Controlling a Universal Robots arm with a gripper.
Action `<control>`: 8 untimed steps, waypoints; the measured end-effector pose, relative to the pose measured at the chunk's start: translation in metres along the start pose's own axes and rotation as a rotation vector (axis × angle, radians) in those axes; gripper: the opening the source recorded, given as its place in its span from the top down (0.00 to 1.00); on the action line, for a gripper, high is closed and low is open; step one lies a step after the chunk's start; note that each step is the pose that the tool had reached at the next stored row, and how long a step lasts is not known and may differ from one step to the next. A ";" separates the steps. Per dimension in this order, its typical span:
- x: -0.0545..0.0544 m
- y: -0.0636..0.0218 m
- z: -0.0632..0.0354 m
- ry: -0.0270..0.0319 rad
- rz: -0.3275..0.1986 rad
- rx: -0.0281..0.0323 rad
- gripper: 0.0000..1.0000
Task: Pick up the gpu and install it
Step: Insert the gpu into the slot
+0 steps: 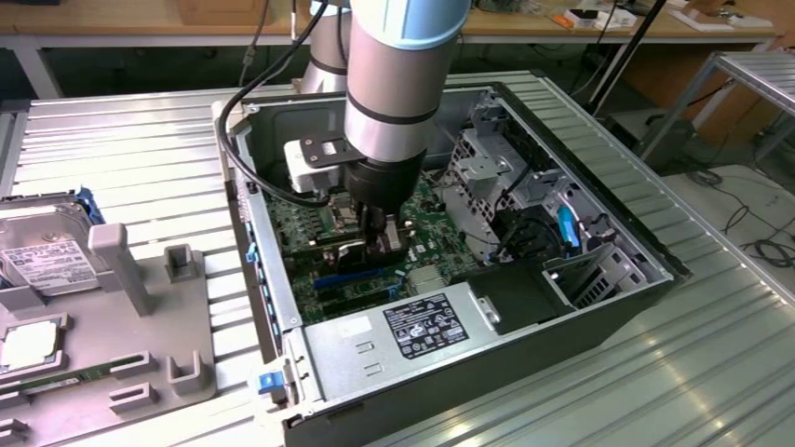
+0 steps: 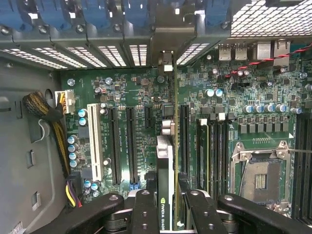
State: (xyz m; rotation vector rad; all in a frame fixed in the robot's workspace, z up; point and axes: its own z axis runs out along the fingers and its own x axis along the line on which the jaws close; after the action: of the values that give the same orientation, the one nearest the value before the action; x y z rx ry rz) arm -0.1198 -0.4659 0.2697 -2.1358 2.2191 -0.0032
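On the exterior view's left you have the grey fixture tray (image 1: 137, 307) with a hard drive (image 1: 44, 251) standing in it and a green memory stick (image 1: 56, 382) lying near its front edge, all on the ribbed metal worktop (image 1: 125, 140). Moving right, the open computer case (image 1: 621, 233) lies on its side, the power supply (image 1: 385, 331) at its near end, and the arm (image 1: 397, 84) reaches straight down into it. The gripper (image 1: 376, 244) is low over the green motherboard (image 1: 435, 200), but from here you cannot make out what it carries.

The wrist view settles that: the jaws stand part-way closed on the gpu (image 2: 165, 170), a thin dark card seen edge-on, held upright between the black fingers (image 2: 145, 214). The card's far end points at the rear slot covers (image 2: 117, 53), and it sits over the black expansion slots (image 2: 130, 144), beside the white slot (image 2: 95, 141). You cannot tell whether its edge is already in a slot. Further right you see the empty CPU socket (image 2: 261, 178).

Behind the worktop, wooden benches (image 1: 597, 28) run along the back of the room, with cables on the floor at the exterior view's right
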 end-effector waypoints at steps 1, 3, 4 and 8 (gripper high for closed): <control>-0.001 0.0000 0.0000 0.0002 0.000 -0.0001 0.73; -0.002 0.0001 0.0000 0.0003 0.000 -0.0002 0.73; -0.002 0.0000 0.0000 0.0003 0.000 -0.0002 0.73; -0.004 0.0005 0.0003 0.0004 0.000 -0.0002 0.73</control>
State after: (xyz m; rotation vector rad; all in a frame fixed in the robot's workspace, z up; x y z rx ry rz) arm -0.1202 -0.4623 0.2695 -2.1360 2.2195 -0.0034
